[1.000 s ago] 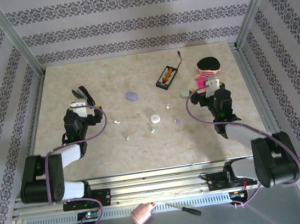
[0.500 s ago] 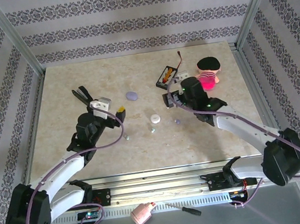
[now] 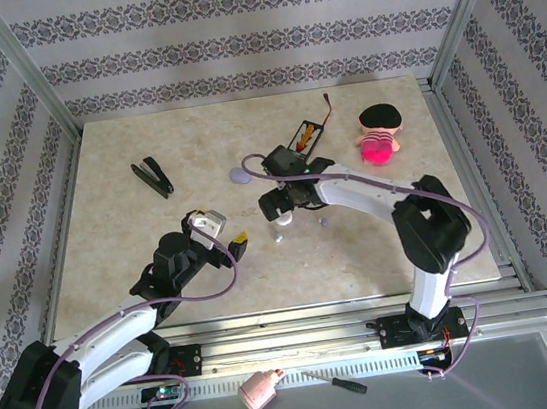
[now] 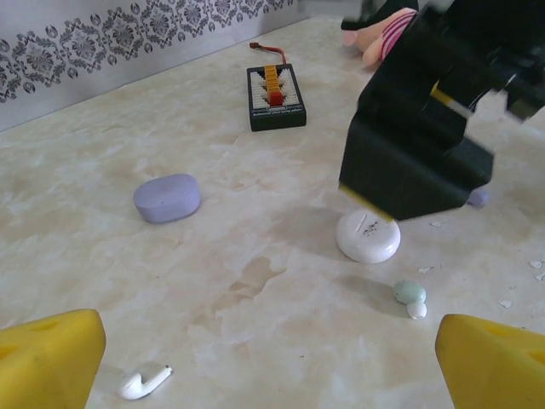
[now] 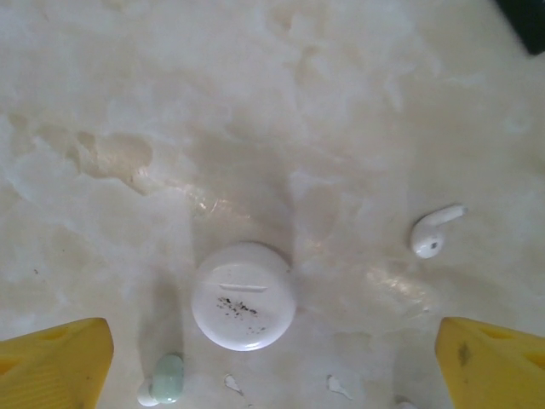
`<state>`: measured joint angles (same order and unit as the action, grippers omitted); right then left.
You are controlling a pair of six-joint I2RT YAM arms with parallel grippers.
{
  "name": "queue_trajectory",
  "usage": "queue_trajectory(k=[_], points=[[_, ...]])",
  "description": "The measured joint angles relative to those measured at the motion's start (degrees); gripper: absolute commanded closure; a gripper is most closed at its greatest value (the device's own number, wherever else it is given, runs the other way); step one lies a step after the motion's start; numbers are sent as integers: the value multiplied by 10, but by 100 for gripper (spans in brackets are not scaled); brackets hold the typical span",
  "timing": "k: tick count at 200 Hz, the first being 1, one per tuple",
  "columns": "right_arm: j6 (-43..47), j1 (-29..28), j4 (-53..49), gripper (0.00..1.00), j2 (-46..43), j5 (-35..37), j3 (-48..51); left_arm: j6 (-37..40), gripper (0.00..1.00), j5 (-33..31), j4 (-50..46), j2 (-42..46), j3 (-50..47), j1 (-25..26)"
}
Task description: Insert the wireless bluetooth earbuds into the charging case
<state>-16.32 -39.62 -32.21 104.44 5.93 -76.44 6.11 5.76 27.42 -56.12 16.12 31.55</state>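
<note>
Looking straight down in the right wrist view, the right end effector (image 5: pixel 272 362) is hovering over the tabletop (image 5: pixel 255 102) with its yellow fingertips (image 5: pixel 51 362) spread wide at the two bottom corners of the frame. A white round disc (image 5: pixel 244 296), speckled dark on top, is sitting between them, a little left of centre. A mint-green earbud (image 5: pixel 168 377) is lying just below and left of the disc, near the left fingertip. A white stemmed earbud (image 5: pixel 434 232) is resting to the right of the disc, apart from it.

The left wrist view is looking across the tabletop from low down. The left end effector (image 4: pixel 272 362) is likewise standing wide apart and gripping nothing, with the white earbud lying between its fingertips near the lower left one. This view is adding the lavender charging case (image 4: pixel 166 198) at left of centre, well apart from both end effectors. It is also adding a black battery holder (image 4: pixel 275 98) at upper centre and a tiny lavender earbud (image 4: pixel 479 198) at the right edge.

From the top camera, the right arm is lying stretched across the middle of the frame. The lavender case is sitting just to the upper left of the right arm's end effector. A doll (image 3: pixel 377 133) is lying at upper right and a black clip (image 3: pixel 153 176) at upper left.
</note>
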Motion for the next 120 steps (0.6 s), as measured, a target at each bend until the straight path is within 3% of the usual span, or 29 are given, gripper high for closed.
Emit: queue_trajectory(k=[50, 120], points=[[-18, -3, -59, 25, 68, -15, -63, 16, 1, 3, 18, -35, 0, 0], [-50, -3, -94, 34, 136, -25, -110, 25, 1, 2, 40, -40, 0, 4]])
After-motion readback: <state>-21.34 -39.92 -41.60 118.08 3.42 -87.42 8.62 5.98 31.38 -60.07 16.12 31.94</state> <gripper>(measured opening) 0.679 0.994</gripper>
